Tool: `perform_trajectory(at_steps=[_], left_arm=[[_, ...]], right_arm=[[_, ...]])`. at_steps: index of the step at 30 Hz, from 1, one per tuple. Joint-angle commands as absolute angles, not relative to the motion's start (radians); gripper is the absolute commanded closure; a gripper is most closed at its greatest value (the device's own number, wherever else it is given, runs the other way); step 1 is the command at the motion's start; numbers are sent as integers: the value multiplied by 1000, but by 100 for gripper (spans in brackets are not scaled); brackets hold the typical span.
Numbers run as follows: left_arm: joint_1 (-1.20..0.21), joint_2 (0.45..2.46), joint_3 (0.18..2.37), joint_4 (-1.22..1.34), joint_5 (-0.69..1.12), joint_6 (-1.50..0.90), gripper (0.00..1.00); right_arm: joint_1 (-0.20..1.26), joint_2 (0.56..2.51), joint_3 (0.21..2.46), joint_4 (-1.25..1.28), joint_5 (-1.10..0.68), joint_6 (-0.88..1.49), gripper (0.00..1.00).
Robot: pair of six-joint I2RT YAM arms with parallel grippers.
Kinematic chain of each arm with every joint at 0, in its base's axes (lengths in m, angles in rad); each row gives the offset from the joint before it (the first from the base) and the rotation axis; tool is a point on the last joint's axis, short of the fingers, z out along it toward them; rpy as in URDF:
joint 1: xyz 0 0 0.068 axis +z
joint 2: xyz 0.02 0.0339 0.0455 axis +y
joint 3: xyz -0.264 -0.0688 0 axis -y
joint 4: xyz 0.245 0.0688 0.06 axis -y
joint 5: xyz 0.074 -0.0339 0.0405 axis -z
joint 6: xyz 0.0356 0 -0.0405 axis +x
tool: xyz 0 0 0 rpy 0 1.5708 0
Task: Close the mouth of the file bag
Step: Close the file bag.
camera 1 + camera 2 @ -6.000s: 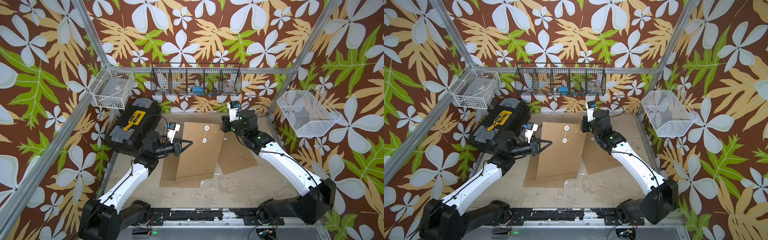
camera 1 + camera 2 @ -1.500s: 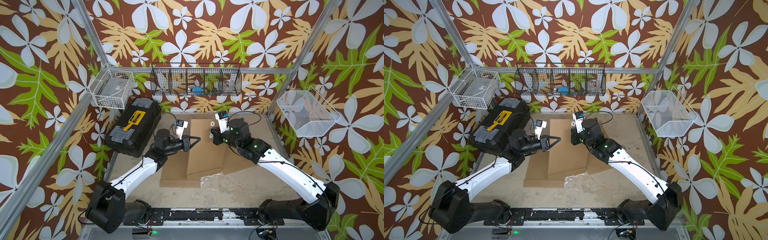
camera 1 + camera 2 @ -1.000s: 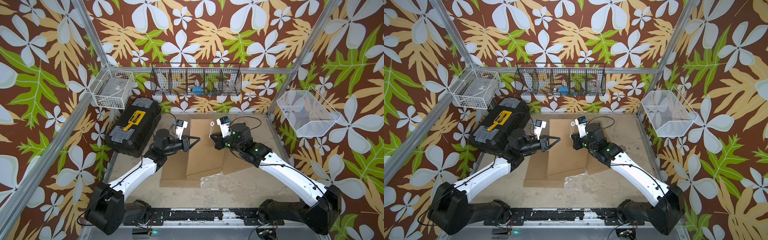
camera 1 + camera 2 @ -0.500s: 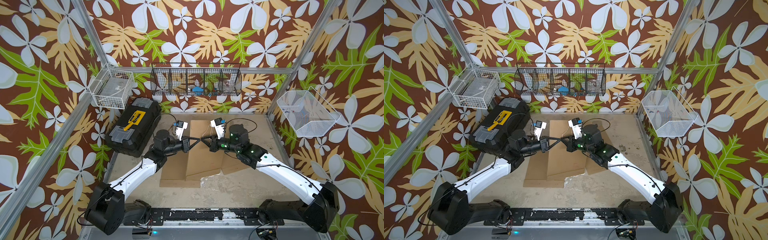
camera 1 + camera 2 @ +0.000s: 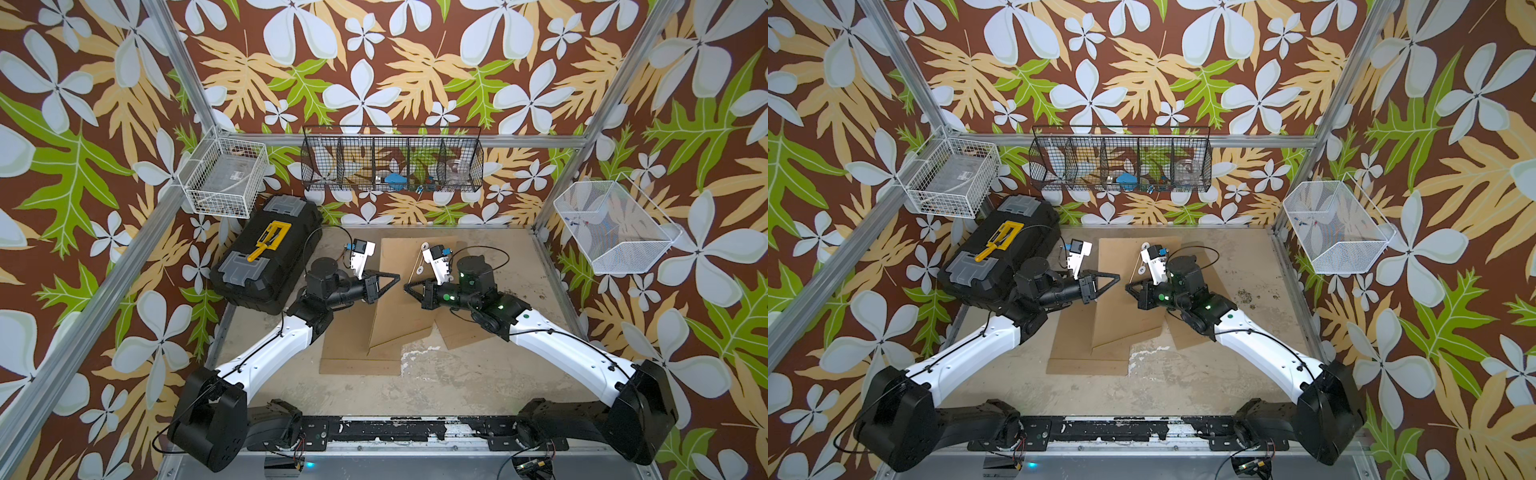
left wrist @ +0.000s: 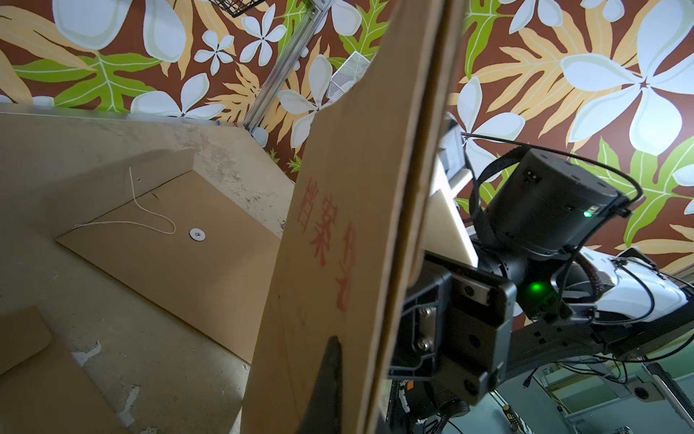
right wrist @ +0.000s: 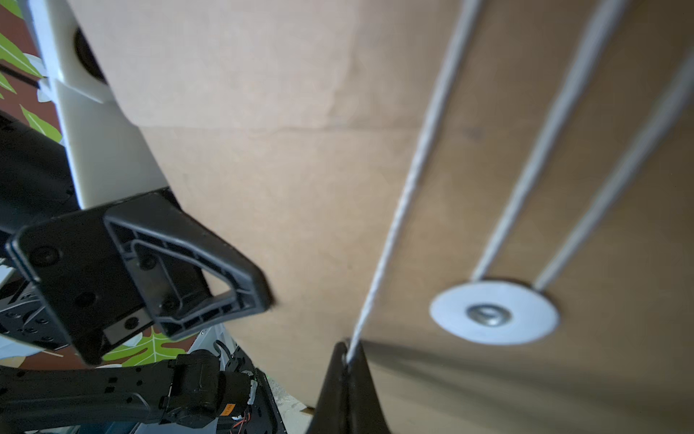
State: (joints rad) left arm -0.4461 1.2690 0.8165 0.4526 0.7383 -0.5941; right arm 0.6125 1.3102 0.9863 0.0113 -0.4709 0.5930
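Toward the near edge of the bench (image 5: 457, 386) a flat kraft bag (image 5: 357, 353) lies on the surface. A second flat bag (image 5: 463, 332) sits to its right, partly under the right arm. Over mid-bench the file bag (image 5: 399, 307) stands raised and tilted. The left pincer (image 5: 397, 277) is closed on it from the left side, and the left wrist view shows the bag edge-on with red characters on its face. The right pincer (image 5: 408, 286) faces it from the other side, clamped on the white string (image 7: 394, 233). Other strands of the string reach the round disc (image 7: 494, 313) on the bag.

At the far left corner of the bench sits a black toolbox (image 5: 266, 253) with a yellow handle. Its lid is shut, so its contents are hidden. On the left frame a white wire basket (image 5: 224, 183) holds a clear plastic box. On the far wall a black mesh rack (image 5: 392, 143) is split into compartments. One holds something blue and another something clear; the rest I cannot make out. On the right wall a white mesh basket (image 5: 611, 257) holds a few small coloured bits, too small to name.
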Motion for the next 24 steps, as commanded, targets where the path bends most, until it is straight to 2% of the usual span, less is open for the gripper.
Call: perform_trajectory(at_steps=[1,12,24], left_arm=[[-444,1257,828,468,755,-576,100],[-414,1227,824,439,783,-556,100],[-402,1192,799,397,798,-526,100]], right_arm=[[596,1294,984,0,-476,561,100],[446,1245,965,-81,-500,506,100],[373,1242,1065,-228,-345,407,100]])
